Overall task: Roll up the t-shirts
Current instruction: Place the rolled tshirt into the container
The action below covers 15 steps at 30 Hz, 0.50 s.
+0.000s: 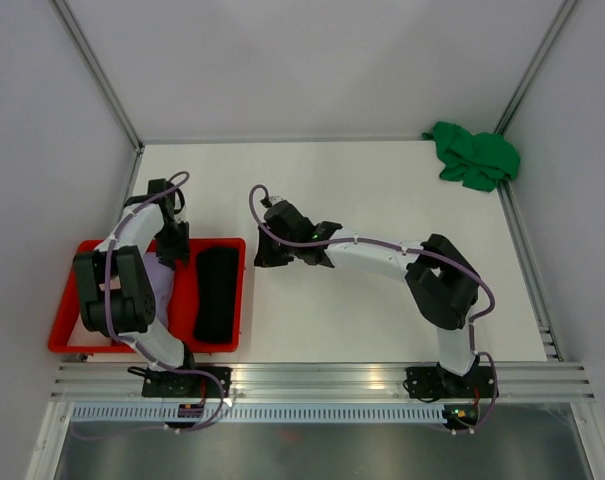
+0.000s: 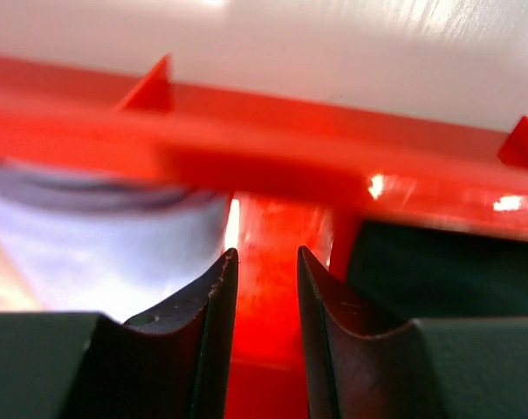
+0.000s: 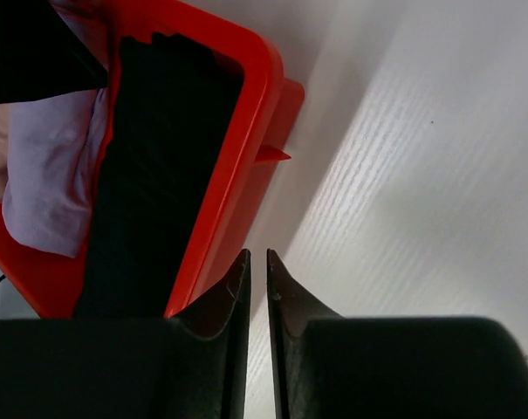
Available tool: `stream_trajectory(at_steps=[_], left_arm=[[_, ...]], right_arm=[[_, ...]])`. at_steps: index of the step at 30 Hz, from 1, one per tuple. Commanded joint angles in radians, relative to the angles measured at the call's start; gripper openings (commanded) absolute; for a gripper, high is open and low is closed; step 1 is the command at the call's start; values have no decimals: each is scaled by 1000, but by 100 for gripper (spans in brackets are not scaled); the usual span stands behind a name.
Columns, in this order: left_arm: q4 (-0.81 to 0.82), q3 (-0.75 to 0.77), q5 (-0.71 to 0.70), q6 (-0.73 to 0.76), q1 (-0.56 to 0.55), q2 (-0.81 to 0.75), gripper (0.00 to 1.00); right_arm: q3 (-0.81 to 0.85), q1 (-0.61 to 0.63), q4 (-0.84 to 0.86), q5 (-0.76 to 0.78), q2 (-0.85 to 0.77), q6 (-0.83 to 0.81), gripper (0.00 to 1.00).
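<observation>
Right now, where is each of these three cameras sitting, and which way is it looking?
Top external: fixed above and behind the arms, looking down on the table, red tray and green t-shirt; both arms show.
Left wrist: on the left arm, low above the tray's rim, looking down into the tray; the left end effector frames red floor between the lavender t-shirt and black t-shirt.
Right wrist: on the right arm, looking down at the table beside the tray; the right end effector shows.
Shared: all three see the tray and black t-shirt.
</observation>
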Motion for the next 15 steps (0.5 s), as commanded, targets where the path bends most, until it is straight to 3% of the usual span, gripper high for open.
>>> stream_trajectory(at_steps=[1,15], left_arm=[[120,-33,-17,65,-25,35,39],[230,-67,52,36,-116,81,41]], right_arm=[[77,25,8,28,62,61,16],[234,45,-16,-30,237,111,10]])
